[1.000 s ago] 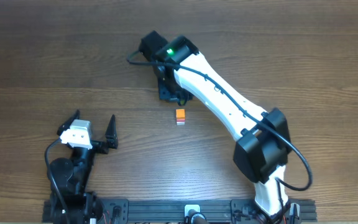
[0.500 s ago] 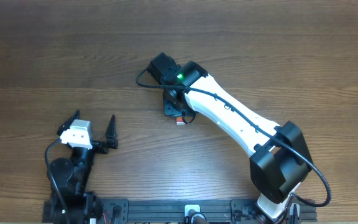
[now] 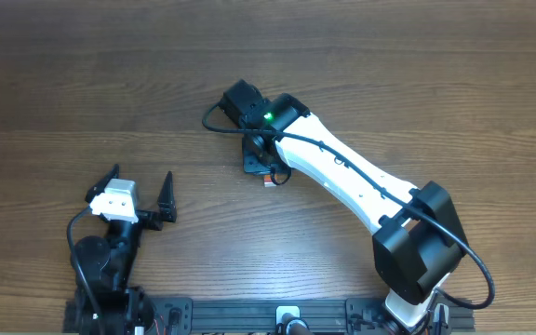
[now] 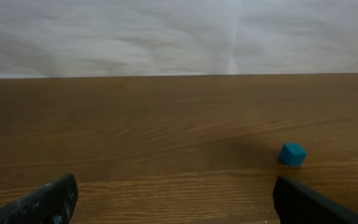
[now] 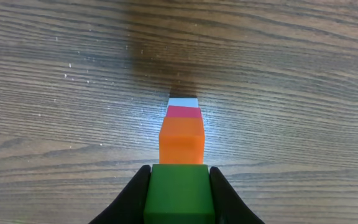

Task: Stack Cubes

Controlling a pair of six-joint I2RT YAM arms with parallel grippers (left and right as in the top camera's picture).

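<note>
Right wrist view, bottom centre: the right hand pinches a small green cube over an orange-topped cube stack on the wooden tabletop. Top view, lower left: the left hand is spread.

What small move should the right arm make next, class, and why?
Probably lower a little and set the green cube on the orange cube. The right gripper grips it directly over the orange one, apparently lined up; whether they touch cannot be judged.
</note>
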